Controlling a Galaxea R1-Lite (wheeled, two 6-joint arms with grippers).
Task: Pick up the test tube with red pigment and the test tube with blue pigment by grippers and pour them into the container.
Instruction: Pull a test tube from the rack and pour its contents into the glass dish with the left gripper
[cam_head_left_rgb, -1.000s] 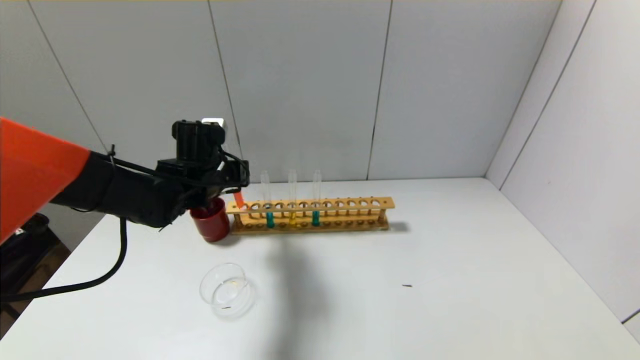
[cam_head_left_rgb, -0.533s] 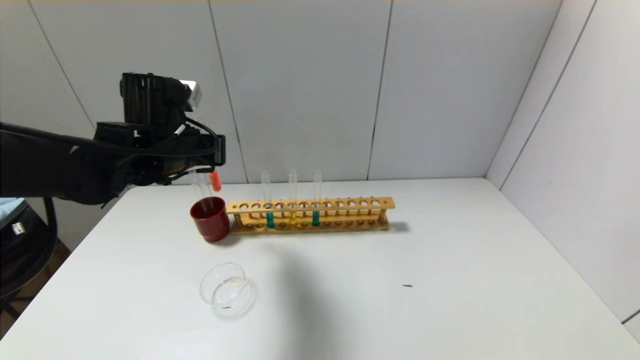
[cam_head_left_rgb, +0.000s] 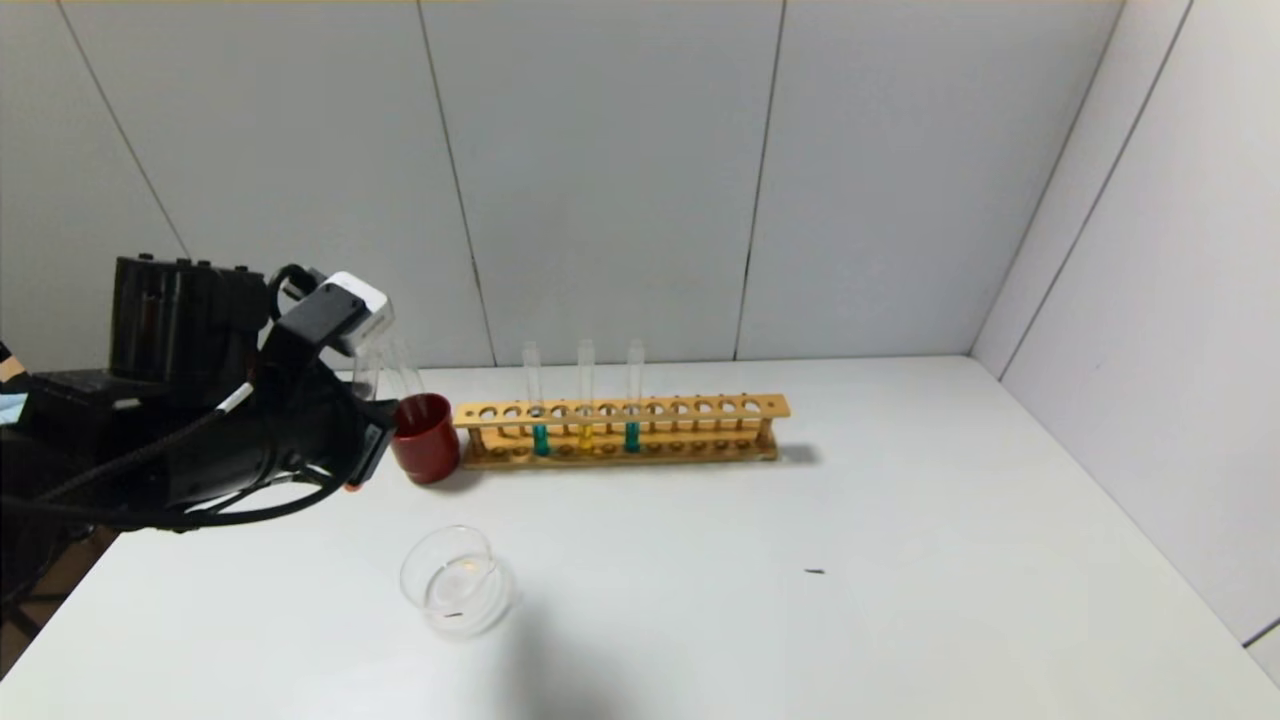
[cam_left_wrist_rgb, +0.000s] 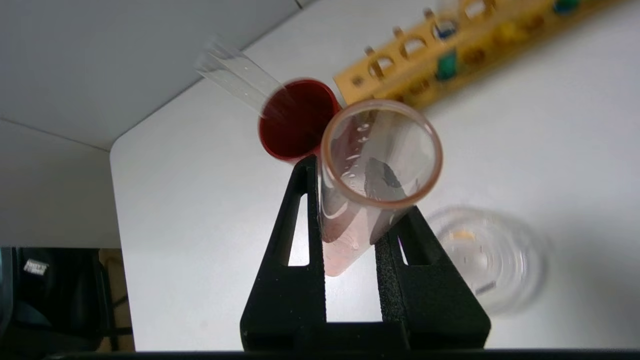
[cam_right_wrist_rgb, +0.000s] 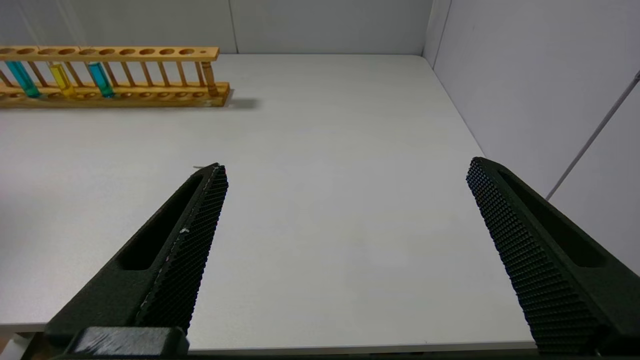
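Observation:
My left gripper (cam_head_left_rgb: 368, 452) hangs above the table, just left of the dark red cup and behind-left of the container (cam_head_left_rgb: 455, 582). In the left wrist view it (cam_left_wrist_rgb: 350, 200) is shut on the test tube with red pigment (cam_left_wrist_rgb: 350, 225). The tube's open mouth faces the camera and pinkish-red liquid sits at its far end. The container (cam_left_wrist_rgb: 487, 260) shows beside the jaws. Two test tubes with blue pigment (cam_head_left_rgb: 540, 438) (cam_head_left_rgb: 631, 436) stand in the wooden rack (cam_head_left_rgb: 700, 408). My right gripper (cam_right_wrist_rgb: 347, 169) is open and empty over bare table, out of the head view.
A dark red cup (cam_head_left_rgb: 425, 438) holding an empty glass tube (cam_left_wrist_rgb: 240, 80) stands at the rack's left end. A yellow tube (cam_head_left_rgb: 585, 436) stands between the two blue ones. Grey walls close the back and right of the white table (cam_head_left_rgb: 850, 600).
My left gripper carried the red tube away from the rack's left end to the left of the red cup. The rack, cup and dish stayed put.

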